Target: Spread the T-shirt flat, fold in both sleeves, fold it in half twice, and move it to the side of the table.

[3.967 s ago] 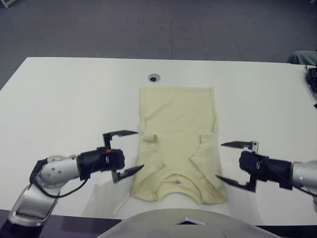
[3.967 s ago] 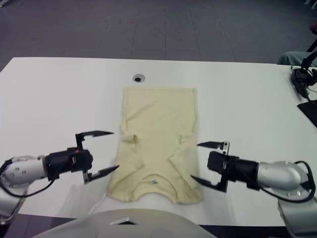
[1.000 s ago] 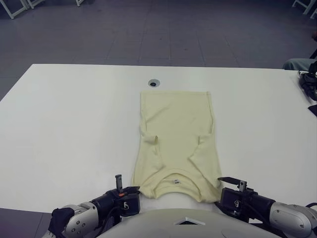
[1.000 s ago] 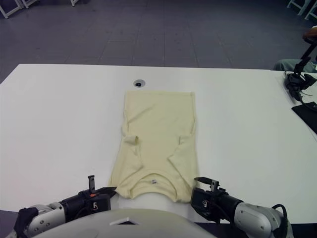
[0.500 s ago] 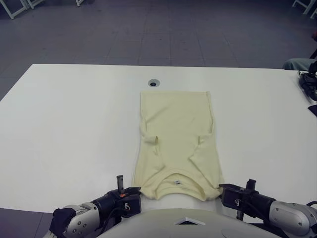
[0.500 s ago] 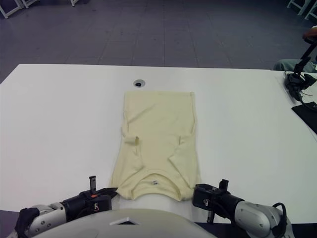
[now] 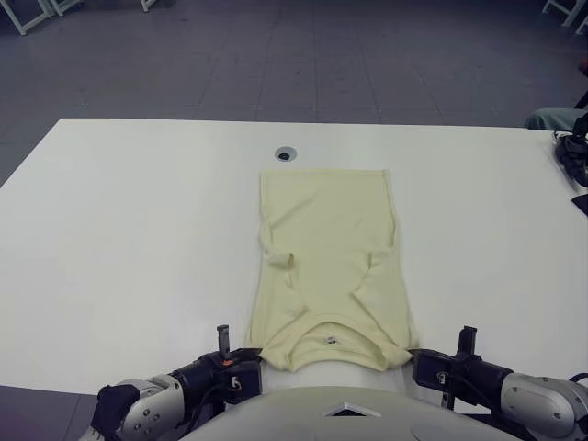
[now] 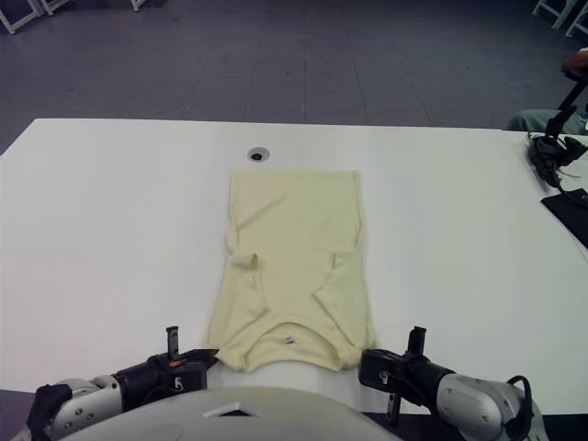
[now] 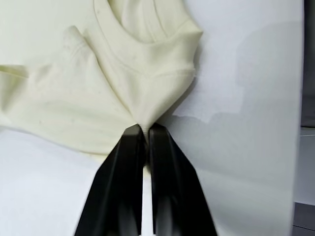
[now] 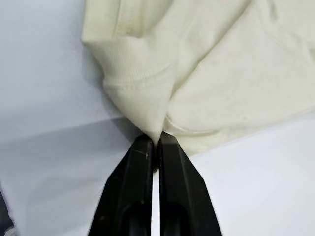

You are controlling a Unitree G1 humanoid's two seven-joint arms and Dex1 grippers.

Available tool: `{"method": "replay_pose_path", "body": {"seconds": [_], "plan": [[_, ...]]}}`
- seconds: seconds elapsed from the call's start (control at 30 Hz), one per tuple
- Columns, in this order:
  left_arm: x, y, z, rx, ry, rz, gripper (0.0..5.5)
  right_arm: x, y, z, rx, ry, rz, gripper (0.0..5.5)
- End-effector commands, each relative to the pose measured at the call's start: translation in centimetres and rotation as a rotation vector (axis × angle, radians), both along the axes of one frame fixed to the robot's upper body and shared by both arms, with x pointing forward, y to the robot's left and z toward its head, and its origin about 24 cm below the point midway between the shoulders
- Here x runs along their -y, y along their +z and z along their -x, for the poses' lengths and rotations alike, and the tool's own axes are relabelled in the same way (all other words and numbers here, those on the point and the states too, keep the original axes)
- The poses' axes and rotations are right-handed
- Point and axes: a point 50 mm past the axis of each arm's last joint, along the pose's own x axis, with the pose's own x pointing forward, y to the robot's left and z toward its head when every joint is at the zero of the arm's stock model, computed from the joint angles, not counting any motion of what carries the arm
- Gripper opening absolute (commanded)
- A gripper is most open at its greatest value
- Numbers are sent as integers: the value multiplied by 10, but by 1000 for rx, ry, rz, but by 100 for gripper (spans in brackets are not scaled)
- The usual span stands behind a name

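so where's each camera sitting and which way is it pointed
Left eye view: on the head, facing forward and down at the table and T-shirt; both forearms show nearest.
Right eye view: beside it, same scene, slightly offset.
Left wrist view: on that wrist, looking along the left fingers, shut on the T-shirt's near left corner.
Right wrist view: likewise, right fingers shut on the near right corner.
Shared: all four show the T-shirt's near end.
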Motion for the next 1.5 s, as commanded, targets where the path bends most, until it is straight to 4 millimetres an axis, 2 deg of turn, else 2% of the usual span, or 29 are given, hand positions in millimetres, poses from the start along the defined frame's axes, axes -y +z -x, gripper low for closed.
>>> {"method": "replay_pose_path", "body": {"seconds": [0.03,0.27,0.4,0.63,0.87,1.03,1.2,1.37,1.5], "plan": [[-5,16,-3,-13,-62,37,1,2,6,10,-91,75,2,0],[-23,49,1,-141,-252,102,1,1,38,21,-184,310,-68,0],[-27,71,-3,-206,-322,199,1,5,53,10,-175,351,-83,0],[-39,91,-20,-314,-386,247,1,14,87,-9,-123,409,-35,0],[-45,102,-39,-346,-386,283,1,9,128,-27,-104,458,-87,0],[-41,108,-52,-344,-392,327,1,9,145,-53,-113,468,-129,0],[-42,101,-90,-288,-348,314,1,13,142,-94,-79,467,-74,0],[-45,99,-148,-118,-245,278,1,20,131,-138,1,430,-69,0],[-42,89,-200,50,-151,205,1,19,117,-182,55,366,-49,0]]}}
